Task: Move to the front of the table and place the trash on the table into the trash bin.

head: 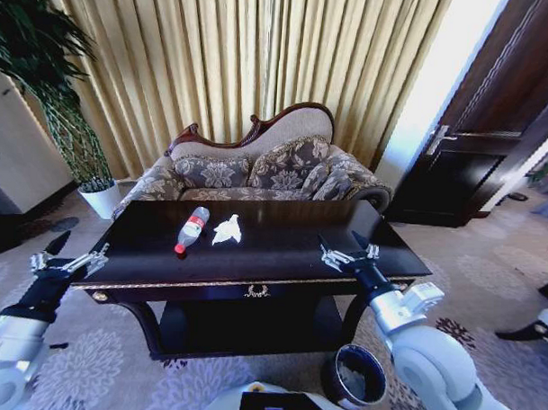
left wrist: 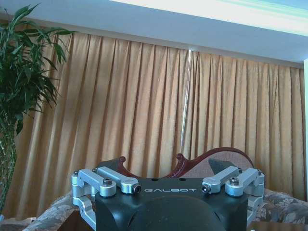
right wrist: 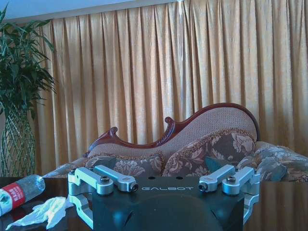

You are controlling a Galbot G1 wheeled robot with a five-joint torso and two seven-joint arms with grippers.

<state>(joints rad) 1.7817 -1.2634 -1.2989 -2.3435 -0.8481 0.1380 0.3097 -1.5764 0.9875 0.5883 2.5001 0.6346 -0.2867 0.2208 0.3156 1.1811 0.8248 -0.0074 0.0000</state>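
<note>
Trash bin [head: 356, 377] in view just left of right arm.

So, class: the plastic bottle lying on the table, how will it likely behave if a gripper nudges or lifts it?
The bottle lies on its side on the glossy table, so it probably rolls if nudged. It looks nearly empty, likely light and squashable.

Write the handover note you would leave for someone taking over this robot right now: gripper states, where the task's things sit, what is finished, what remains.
Left gripper: open, empty, raised beside the table's left end.
Right gripper: open, empty, raised over the front right part of the table.
Plastic bottle, red cap and label, lies on its side left of the tabletop's centre; the crumpled white tissue lies just right of it.
Trash bin stands on the carpet by the table's front right leg.
Done: the robot is parked at the table's front.
Left: nothing is picked up; bottle and tissue both need to go in the bin.
</note>
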